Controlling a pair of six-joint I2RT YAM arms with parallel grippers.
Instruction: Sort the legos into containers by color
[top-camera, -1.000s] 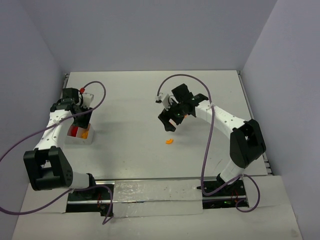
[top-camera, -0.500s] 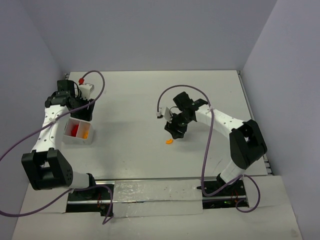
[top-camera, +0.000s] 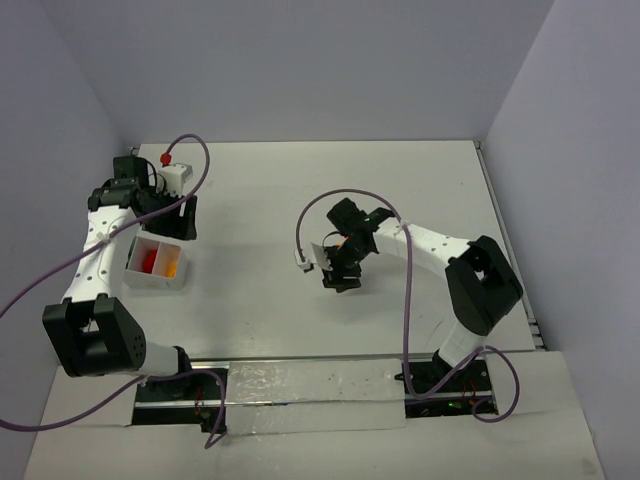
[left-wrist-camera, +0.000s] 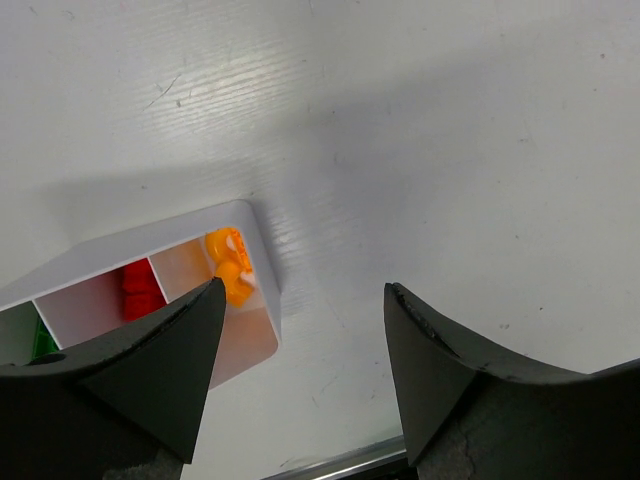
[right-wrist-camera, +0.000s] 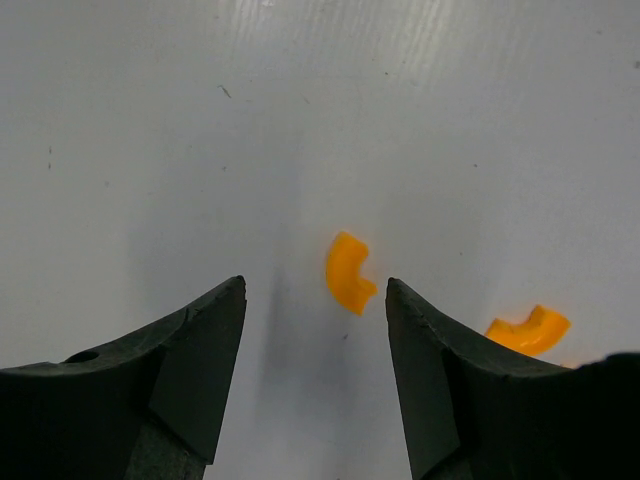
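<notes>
Our right gripper (right-wrist-camera: 315, 285) hovers, jaws apart, over an orange half-ring (right-wrist-camera: 348, 272). It lies nearer one finger; we may knock it aside.

text: none legible — labels: none | brands: none | numbers: none

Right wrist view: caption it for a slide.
Open right tool over one orange curved lego, a second orange lego lying apart.

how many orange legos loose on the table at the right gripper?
2. One orange half-ring lies on the table just ahead of the open right gripper. The second half-ring lies further right, at a finger's outer edge. Others may be hidden behind the fingers.
</notes>
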